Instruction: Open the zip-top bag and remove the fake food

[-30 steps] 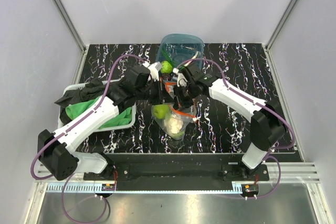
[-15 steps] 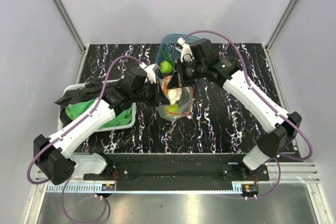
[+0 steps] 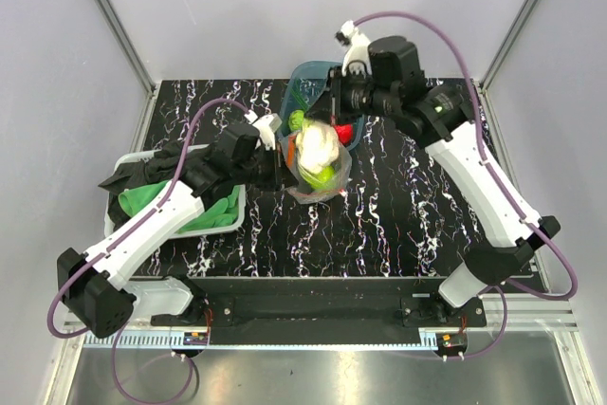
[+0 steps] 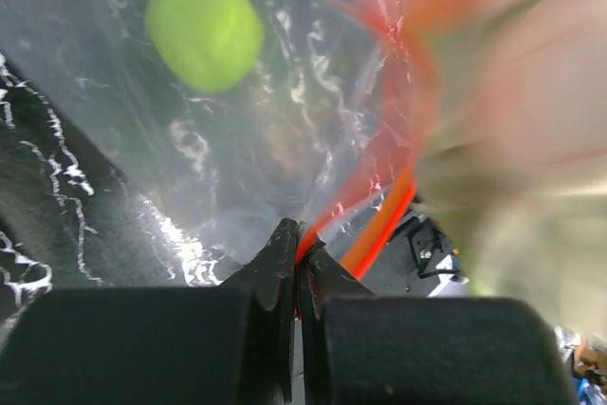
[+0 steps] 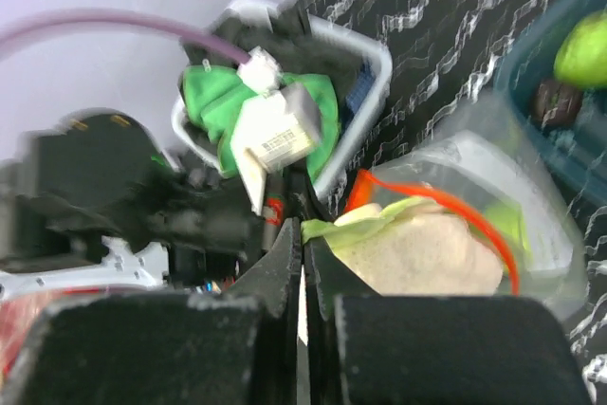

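Above the table [image 3: 408,225], beside the teal tub [image 3: 308,78], the zip-top bag [image 3: 318,173] hangs from the left gripper [image 3: 281,160], clenched on a lip of its mouth by the orange-red zip strip [image 4: 384,225]. The mouth looks open (the strip bows into a loop), and a green ridged piece [image 5: 583,49] lies in the tub; the right gripper is lifting the cauliflower [image 3: 317,144] out by its green leaf, and the green apple [image 3: 329,175] is inside, not yet removed.
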